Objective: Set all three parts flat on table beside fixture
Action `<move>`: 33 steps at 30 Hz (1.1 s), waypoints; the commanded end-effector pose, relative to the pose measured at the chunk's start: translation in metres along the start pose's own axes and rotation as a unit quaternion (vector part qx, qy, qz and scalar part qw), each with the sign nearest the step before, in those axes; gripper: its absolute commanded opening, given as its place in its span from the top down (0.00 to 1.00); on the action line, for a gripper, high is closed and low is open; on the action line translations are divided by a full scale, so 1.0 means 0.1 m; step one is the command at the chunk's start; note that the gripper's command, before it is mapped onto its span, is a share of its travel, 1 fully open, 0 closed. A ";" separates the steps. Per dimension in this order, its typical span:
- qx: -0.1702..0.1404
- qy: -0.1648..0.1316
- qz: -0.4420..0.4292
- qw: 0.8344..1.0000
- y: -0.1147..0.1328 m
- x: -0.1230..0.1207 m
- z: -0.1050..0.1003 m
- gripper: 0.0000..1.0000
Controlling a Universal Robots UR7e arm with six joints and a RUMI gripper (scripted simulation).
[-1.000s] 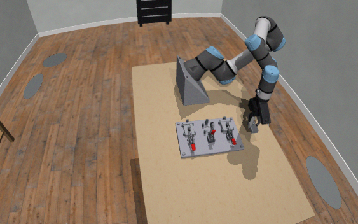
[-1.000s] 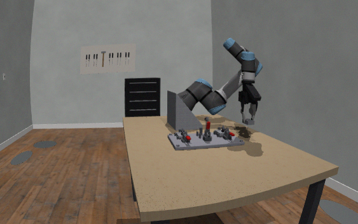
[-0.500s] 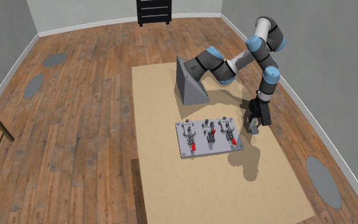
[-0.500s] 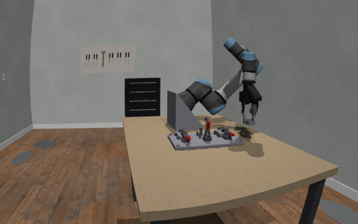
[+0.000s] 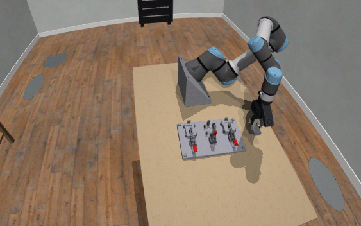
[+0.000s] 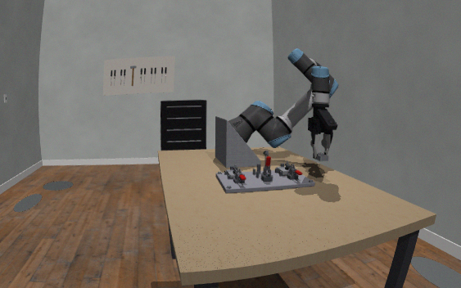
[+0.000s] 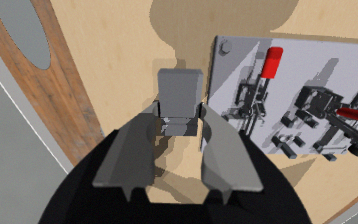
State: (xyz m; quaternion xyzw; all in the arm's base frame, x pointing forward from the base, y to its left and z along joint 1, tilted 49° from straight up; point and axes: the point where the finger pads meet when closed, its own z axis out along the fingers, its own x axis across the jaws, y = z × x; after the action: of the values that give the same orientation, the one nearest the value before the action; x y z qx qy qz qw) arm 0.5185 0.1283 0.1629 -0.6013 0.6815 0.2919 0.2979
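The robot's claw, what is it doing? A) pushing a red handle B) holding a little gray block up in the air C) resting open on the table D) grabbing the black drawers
B: the gripper pinches a small gray block that hangs above the table, beside the fixture.

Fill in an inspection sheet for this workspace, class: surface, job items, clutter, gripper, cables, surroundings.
Surface: tan table, shadows beside the fixture.
Job's things: grey fixture plate with three red-handled clamps, the middle handle upright; one grey block part held above the table, off the fixture's side.
Clutter: nothing seen.
Gripper: gripper shut on the block, fingers either side.
Cables: nothing seen.
Surroundings: grey wedge mount, black drawer cabinet, tool poster, wooden floor.
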 end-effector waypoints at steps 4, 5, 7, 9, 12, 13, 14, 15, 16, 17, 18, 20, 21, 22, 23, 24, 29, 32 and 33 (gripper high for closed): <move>0.001 0.000 0.000 1.000 0.00 0.00 0.00 1.00; 0.001 0.000 0.000 1.000 0.00 0.00 0.00 1.00; 0.001 0.000 0.000 1.000 0.00 0.00 0.00 1.00; 0.001 0.000 0.000 1.000 0.00 0.00 0.02 1.00; 0.001 0.000 0.000 1.000 0.00 0.00 0.05 1.00; 0.001 0.000 0.000 1.000 0.00 0.00 0.07 1.00; 0.001 0.000 0.000 1.000 0.00 0.00 0.09 1.00; 0.001 0.000 0.000 1.000 0.00 0.00 0.11 1.00; 0.001 0.000 0.000 1.000 0.00 0.00 0.13 1.00; 0.001 0.000 0.000 1.000 0.00 0.00 0.13 1.00; 0.001 0.000 0.000 1.000 0.00 0.00 0.13 1.00; 0.001 0.000 0.000 1.000 0.00 0.00 0.18 1.00; 0.001 0.000 0.000 1.000 0.00 0.00 0.21 1.00; 0.001 0.000 0.000 1.000 0.00 0.00 0.23 1.00; 0.001 0.000 0.000 1.000 0.00 0.00 0.26 1.00; 0.001 0.000 0.000 1.000 0.00 0.00 0.29 1.00; 0.001 0.000 0.000 1.000 0.00 0.00 0.45 1.00; 0.001 0.000 0.000 1.000 0.00 0.00 0.55 1.00; 0.001 0.000 0.000 1.000 0.00 0.00 0.58 1.00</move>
State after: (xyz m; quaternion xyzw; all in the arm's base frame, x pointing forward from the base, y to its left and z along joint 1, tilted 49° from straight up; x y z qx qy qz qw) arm 0.5206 0.1646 0.1318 -0.6015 0.6812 0.2924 0.2978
